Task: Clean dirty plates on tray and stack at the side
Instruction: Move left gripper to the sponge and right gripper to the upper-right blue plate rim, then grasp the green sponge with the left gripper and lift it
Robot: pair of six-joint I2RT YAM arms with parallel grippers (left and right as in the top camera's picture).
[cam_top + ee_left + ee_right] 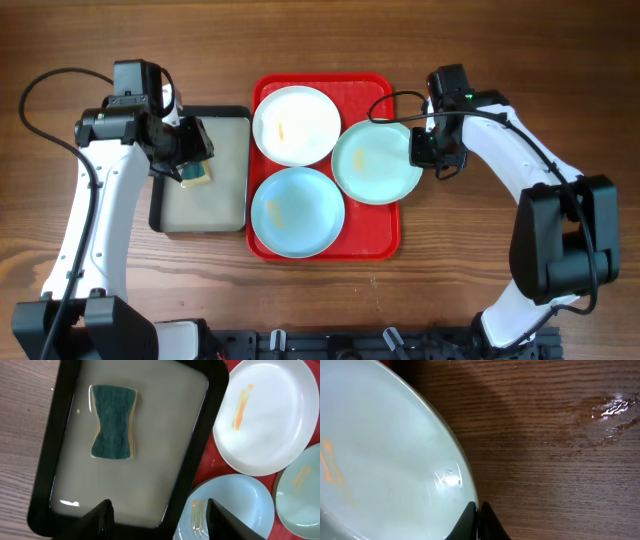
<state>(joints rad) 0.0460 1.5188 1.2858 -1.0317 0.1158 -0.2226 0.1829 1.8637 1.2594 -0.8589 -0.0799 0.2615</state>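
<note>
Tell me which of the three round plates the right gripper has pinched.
The pale green-blue plate overhanging the red tray's right edge; the right gripper is shut on its rim.

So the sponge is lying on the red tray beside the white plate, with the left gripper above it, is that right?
Not quite: the sponge lies in the small black-rimmed tray, not on the red tray. The left wrist view shows this. The white plate is beside it, and the left gripper is above.
</note>
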